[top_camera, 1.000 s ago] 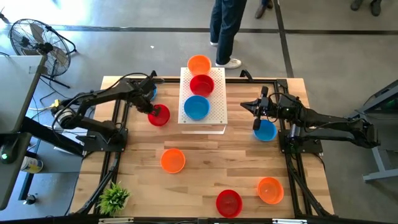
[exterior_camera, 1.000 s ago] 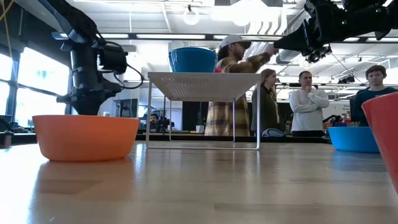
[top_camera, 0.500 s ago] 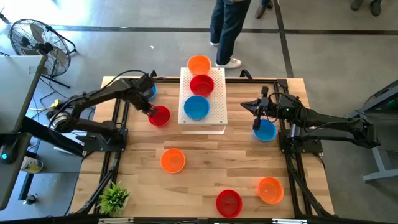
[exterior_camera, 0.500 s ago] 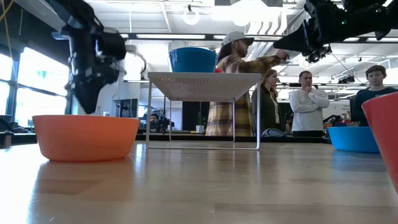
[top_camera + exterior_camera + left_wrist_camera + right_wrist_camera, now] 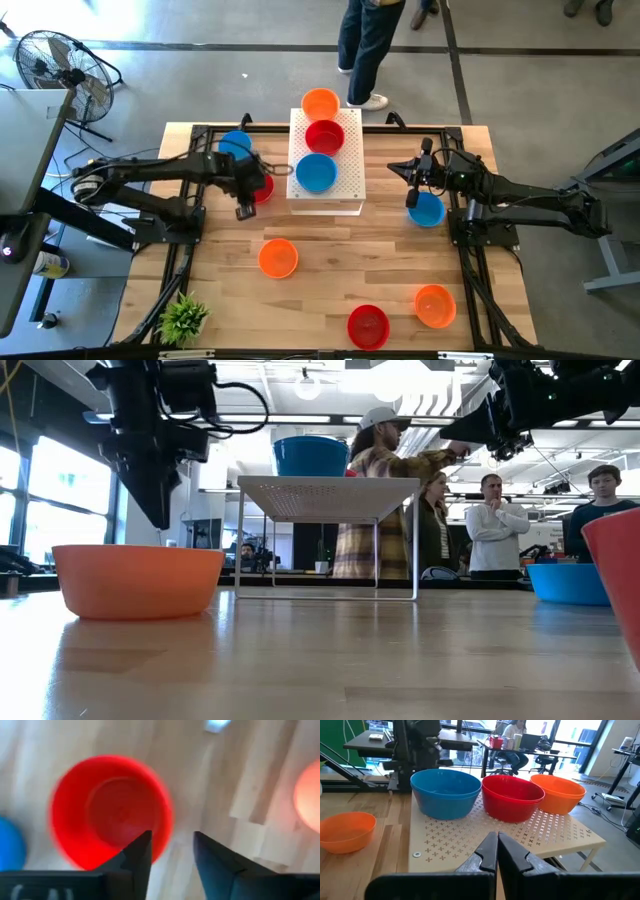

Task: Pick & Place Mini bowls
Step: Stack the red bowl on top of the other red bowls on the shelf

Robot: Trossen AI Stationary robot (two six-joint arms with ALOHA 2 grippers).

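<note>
Your left gripper (image 5: 243, 205) hangs with its fingers spread and empty just near-left of the red bowl (image 5: 262, 186) beside the white stand (image 5: 350, 170), the rim seemingly, through blur, at one fingertip, while your right gripper (image 5: 411, 197), fingers pressed together, waits over the blue bowl (image 5: 429, 211).
</note>
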